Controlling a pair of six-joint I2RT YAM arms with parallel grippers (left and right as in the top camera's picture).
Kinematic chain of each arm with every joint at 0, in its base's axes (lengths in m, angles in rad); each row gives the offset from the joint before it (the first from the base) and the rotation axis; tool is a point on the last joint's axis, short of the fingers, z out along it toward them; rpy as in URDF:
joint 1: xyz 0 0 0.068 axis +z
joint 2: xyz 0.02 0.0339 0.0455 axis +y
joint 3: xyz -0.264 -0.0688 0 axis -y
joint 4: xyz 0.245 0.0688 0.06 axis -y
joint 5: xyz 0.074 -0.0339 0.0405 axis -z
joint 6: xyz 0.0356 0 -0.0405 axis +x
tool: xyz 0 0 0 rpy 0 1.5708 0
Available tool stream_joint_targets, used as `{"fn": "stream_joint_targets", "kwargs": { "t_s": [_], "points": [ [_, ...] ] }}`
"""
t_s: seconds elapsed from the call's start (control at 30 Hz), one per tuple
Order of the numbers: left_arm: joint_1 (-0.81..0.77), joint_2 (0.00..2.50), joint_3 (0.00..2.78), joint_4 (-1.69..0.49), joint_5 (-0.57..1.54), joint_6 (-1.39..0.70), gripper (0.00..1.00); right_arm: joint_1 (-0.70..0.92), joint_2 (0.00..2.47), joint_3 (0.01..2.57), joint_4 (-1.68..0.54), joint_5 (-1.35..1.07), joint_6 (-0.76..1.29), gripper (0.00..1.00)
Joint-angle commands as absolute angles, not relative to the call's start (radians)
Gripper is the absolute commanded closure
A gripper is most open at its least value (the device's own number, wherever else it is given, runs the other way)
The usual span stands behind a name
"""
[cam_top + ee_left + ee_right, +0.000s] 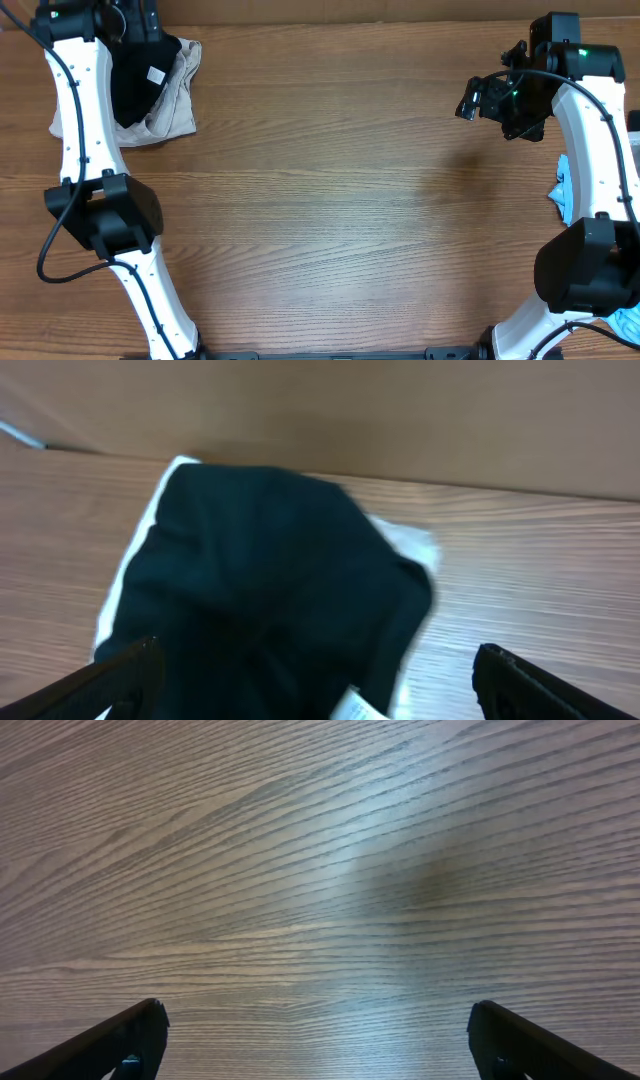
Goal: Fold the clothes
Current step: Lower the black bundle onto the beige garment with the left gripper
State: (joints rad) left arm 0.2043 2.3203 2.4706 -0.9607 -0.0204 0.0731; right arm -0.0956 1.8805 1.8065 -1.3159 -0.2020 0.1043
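A black garment (pixel 140 72) with a small white label (pixel 156 75) lies on an off-white garment (pixel 172 108) at the table's far left corner. In the left wrist view the black garment (pixel 260 580) fills the middle, with the off-white one (pixel 410 545) showing at its edges. My left gripper (pixel 318 670) is open, its fingers wide apart high above the black garment, holding nothing. My right gripper (pixel 315 1040) is open and empty over bare wood; overhead it (pixel 485 98) hangs at the far right. A light-blue garment (pixel 563 190) shows at the right edge.
A wooden table (pixel 340 200) spans the view. A brown wall or board (pixel 350 410) stands behind the clothes pile. Both arm bases (pixel 110 215) stand at the table's near edge, one left and one right.
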Motion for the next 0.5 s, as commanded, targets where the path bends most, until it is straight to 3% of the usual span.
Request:
{"fn": "stream_joint_targets", "kwargs": {
  "t_s": [0.0, 0.47],
  "points": [
    [0.213, 2.370, 2.353, -0.892, -0.039, 0.136, 0.00, -0.091, 1.874, 1.819, -1.310, -0.204, 0.104, 0.01],
    [0.213, 2.539, 2.170, -0.793, 0.027, 0.136, 0.00, -0.089, 1.874, 1.819, -1.310, -0.204, 0.104, 0.01]
  ]
}}
